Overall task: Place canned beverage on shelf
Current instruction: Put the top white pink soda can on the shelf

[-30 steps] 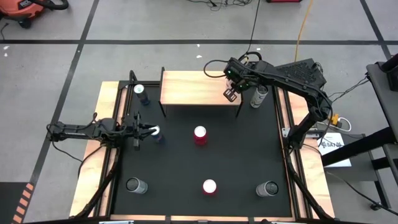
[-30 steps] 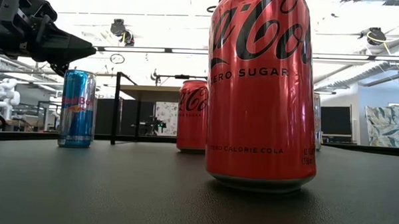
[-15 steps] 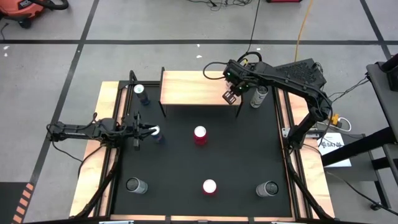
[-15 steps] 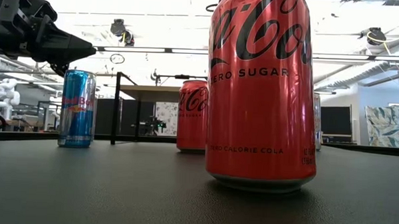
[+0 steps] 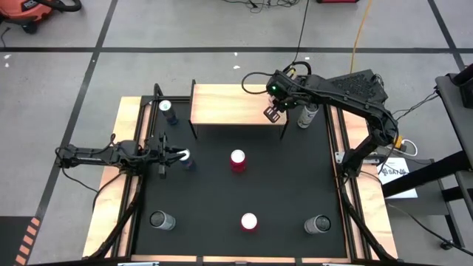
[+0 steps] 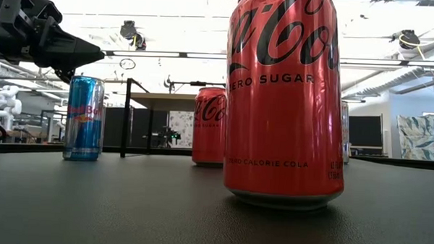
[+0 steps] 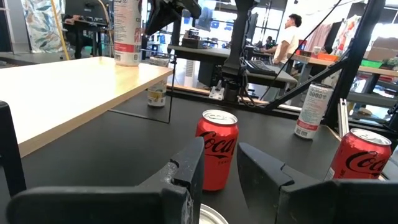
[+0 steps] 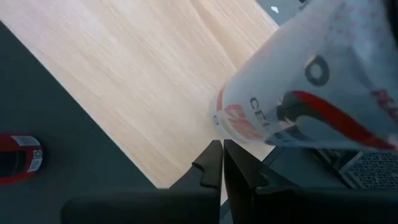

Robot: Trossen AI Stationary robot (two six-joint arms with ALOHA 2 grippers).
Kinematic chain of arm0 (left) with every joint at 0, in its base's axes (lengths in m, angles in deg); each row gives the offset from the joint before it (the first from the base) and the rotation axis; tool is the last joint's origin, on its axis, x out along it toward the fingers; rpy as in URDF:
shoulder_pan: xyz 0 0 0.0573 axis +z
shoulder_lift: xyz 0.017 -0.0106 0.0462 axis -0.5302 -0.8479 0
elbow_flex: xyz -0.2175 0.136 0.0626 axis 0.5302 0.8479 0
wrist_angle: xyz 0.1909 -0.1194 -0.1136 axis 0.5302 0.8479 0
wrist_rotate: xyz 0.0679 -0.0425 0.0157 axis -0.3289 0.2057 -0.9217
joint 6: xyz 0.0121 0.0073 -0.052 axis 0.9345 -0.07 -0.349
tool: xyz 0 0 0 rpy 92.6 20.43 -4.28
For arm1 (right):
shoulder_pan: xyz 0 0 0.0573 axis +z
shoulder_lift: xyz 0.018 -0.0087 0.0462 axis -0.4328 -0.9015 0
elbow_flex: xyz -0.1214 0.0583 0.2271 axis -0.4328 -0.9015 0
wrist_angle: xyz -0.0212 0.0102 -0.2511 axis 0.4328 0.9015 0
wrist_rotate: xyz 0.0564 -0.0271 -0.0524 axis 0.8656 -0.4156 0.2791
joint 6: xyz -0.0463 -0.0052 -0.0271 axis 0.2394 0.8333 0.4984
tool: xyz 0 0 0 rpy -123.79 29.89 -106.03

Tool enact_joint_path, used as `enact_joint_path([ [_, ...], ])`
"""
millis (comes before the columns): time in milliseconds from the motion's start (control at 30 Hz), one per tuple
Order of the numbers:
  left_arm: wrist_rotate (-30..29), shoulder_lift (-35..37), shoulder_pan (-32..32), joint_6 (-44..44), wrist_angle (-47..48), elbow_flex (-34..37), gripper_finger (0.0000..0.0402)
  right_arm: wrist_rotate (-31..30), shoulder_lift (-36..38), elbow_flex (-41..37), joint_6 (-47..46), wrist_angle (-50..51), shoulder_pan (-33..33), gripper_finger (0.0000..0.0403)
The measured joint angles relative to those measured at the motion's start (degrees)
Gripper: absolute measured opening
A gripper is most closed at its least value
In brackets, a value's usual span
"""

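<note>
Black-topped desk with light-wood edge strips stands on grey floor marked with black tape lines. Behind the desk: yellow cable and thin black cable lying on the floor. Orange-and-black vacuum well off the desk's far-left corner. White printed paper sheet just off the desk's right edge. Orange-black striped marker off the near-left corner. Person in white shirt in the room beyond the desk, well apart from it.
</note>
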Motion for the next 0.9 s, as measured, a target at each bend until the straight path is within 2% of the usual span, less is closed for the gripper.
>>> enact_joint_path([
  [733, 0.0, 0.0, 0.0, 0.0, 0.0, 0.0, 0.0100, 0.1, 0.0, 0.0, 2.2, -4.0, -3.3, 0.0000],
  [900, 0.0, 0.0, 0.0, 0.0, 0.0, 0.0, 0.0100, 1.8, 0.0, 0.0, 2.8, -5.6, -3.8, 0.0000],
])
